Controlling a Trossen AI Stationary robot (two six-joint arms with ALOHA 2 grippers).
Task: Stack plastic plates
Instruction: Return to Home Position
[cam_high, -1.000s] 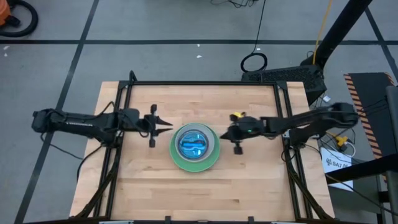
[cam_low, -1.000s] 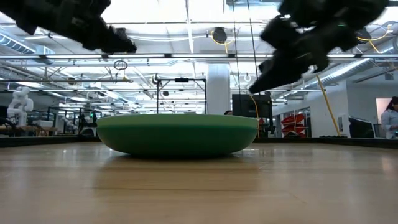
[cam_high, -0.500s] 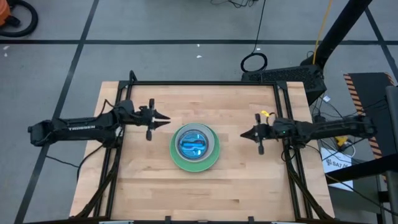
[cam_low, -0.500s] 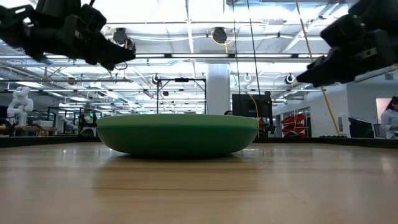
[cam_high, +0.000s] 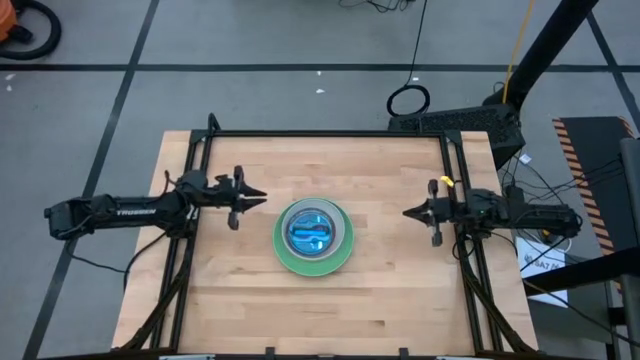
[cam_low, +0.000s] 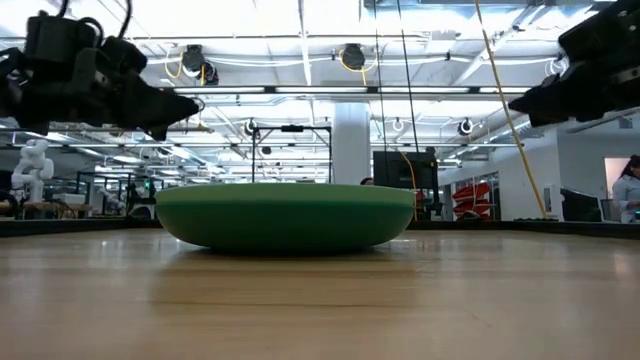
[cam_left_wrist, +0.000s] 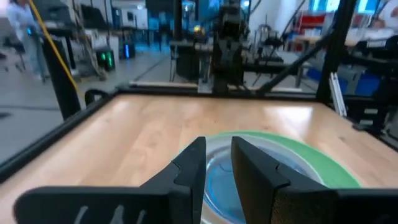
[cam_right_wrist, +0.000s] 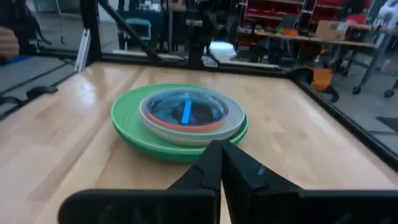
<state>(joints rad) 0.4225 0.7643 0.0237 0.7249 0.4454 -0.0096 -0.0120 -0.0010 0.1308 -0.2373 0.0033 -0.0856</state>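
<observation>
The plates sit nested in one stack (cam_high: 313, 236) at the table's middle. A large green plate (cam_low: 285, 215) is at the bottom, with pale and pink-red rims above it and a translucent blue plate (cam_right_wrist: 185, 110) on top. My left gripper (cam_high: 260, 198) hovers left of the stack, pointing at it. In the left wrist view a narrow gap shows between its fingers (cam_left_wrist: 217, 149). My right gripper (cam_high: 407, 213) hovers well right of the stack, near the right rail, with its fingers meeting (cam_right_wrist: 221, 149). Neither gripper holds anything. The lower plates are mostly hidden.
Bare wood surrounds the stack on all sides. Black frame rails (cam_high: 455, 170) run along the table's left, right and far edges. In the low view a person (cam_low: 628, 190) stands far off in the room, at the picture's right.
My right gripper has drawn back from just beside the stack toward the table's right edge, staying shut. My left gripper has pulled back a little toward the left edge and come down lower. The stack has not moved.
</observation>
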